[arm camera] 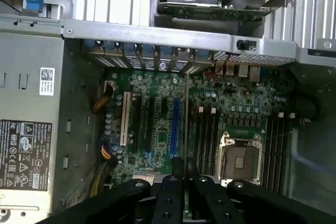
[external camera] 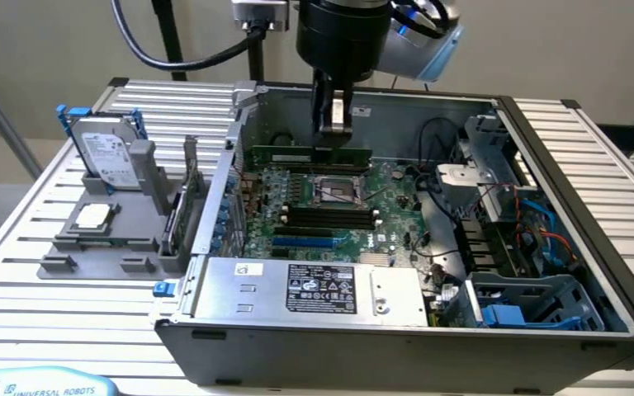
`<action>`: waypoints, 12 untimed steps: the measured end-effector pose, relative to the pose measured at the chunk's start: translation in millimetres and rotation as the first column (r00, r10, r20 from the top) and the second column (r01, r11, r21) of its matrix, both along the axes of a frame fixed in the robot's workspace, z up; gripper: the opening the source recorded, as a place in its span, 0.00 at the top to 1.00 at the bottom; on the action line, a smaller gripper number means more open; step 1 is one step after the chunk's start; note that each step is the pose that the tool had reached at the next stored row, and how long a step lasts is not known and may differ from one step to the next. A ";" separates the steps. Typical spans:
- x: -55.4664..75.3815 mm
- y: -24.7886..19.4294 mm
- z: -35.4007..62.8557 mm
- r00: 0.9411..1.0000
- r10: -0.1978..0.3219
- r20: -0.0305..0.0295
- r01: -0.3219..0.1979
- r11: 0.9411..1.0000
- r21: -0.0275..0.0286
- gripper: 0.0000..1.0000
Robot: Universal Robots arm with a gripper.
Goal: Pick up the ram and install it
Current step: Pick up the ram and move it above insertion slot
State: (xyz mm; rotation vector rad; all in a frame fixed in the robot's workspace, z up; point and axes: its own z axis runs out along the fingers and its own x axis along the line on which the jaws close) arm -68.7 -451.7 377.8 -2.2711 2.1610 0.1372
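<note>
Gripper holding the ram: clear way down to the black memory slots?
Likely yes: the gripper grips the ram above the open case, and no cable seems to cross the memory slots.

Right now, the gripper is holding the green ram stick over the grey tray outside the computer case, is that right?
Not quite. The gripper does hold the ram, but inside the open computer case, above the motherboard, not over the grey tray outside it. The exterior view shows this.
</note>
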 end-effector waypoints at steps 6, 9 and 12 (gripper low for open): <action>21.1 18.8 -7.3 1.000 0.000 0.000 0.000 1.000 0.000 0.86; 27.1 32.0 -10.0 1.000 0.000 0.000 0.000 1.000 0.000 0.86; 31.6 43.1 -12.2 1.000 0.000 0.000 0.000 1.000 0.000 0.86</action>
